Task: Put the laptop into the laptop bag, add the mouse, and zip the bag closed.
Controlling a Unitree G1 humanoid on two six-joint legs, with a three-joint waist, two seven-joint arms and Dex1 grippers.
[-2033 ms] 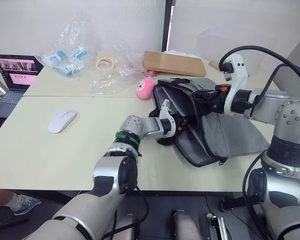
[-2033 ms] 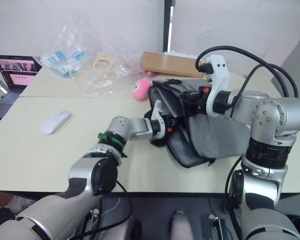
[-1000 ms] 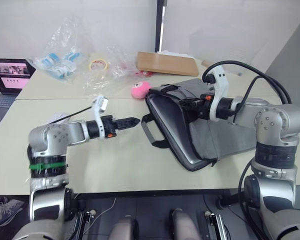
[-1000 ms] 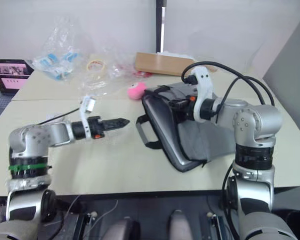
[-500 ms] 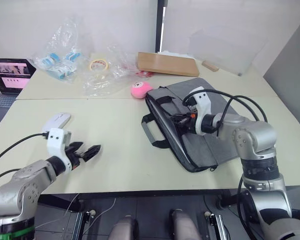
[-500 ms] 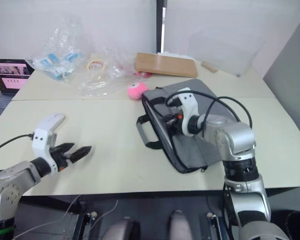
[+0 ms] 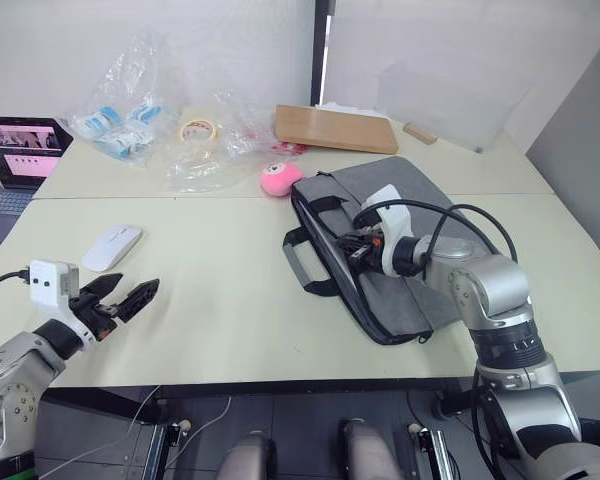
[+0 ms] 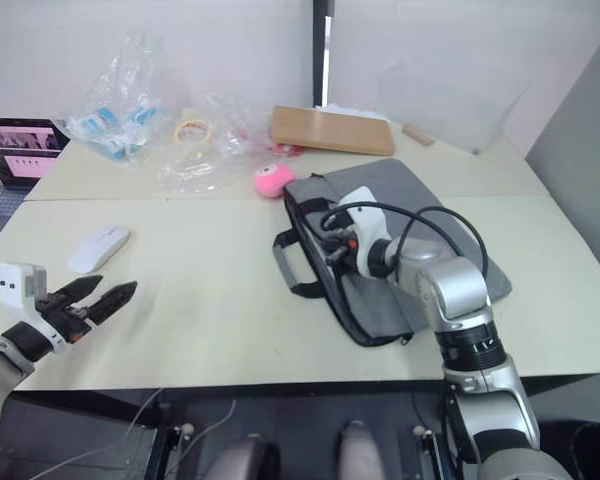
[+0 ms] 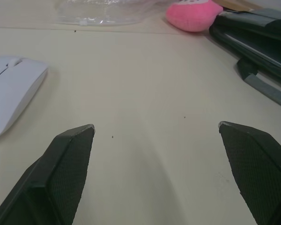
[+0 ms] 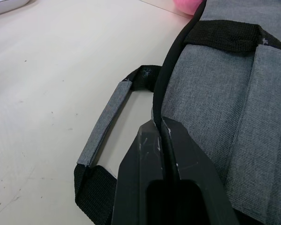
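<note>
The grey laptop bag (image 7: 405,195) lies flat on the table, right of centre, with its black strap handle (image 10: 104,123) toward the middle. My right gripper (image 7: 353,245) is shut on the black edging (image 10: 166,79) of the bag's upper panel at its open side. The laptop is in view at the far left. The white mouse (image 7: 111,246) sits at the left of the table. My left gripper (image 7: 135,287) hovers open just in front of it, near the front edge, holding nothing; in the left wrist view the mouse (image 9: 9,93) lies beside one finger.
A pink fluffy ball (image 7: 280,180) rests by the bag's far corner. Crumpled plastic bags (image 7: 130,110), a tape roll (image 7: 202,128) and a wooden board (image 7: 335,127) sit at the back. A small dark laptop with a pink screen (image 7: 20,150) stands far left.
My left arm has drawn back from the bag's opening to the front left, near the mouse, with its fingers open. My right gripper has lowered the bag's raised panel, so the bag lies flatter.
</note>
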